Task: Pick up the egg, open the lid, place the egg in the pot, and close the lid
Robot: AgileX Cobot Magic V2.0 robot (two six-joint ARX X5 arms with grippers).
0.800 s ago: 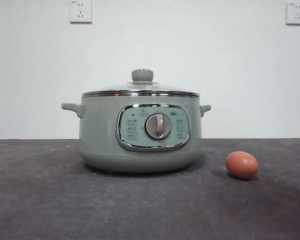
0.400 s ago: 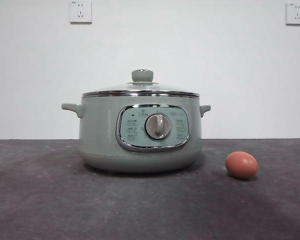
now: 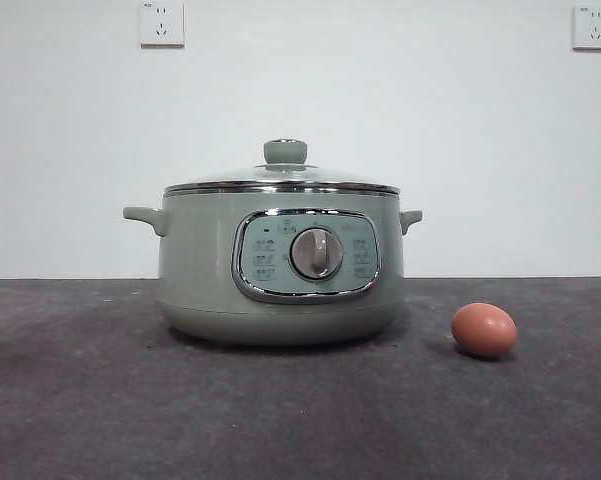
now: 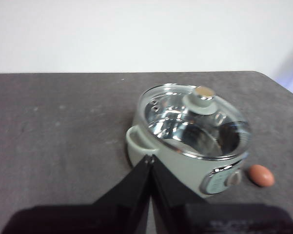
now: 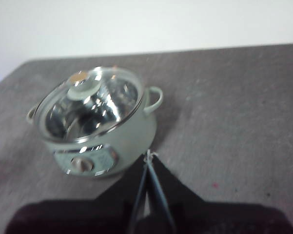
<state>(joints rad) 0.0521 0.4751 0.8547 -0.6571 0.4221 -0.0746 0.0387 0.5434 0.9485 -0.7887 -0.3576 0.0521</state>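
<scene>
The egg [image 3: 485,330] lies on the table beside the lidded pot [image 3: 280,265], untouched. My left gripper [image 4: 149,161] and right gripper [image 5: 147,158] hang closed and empty above. I should open wide and close gently across its middle.

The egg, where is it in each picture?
Front view: the egg lies on the table, at the picture's right, beside the pot.
Left wrist view: the egg shows beside the pot, near its dial.
Right wrist view: the egg is not in the picture.
Shared landmark: the pot with its lid on.
</scene>
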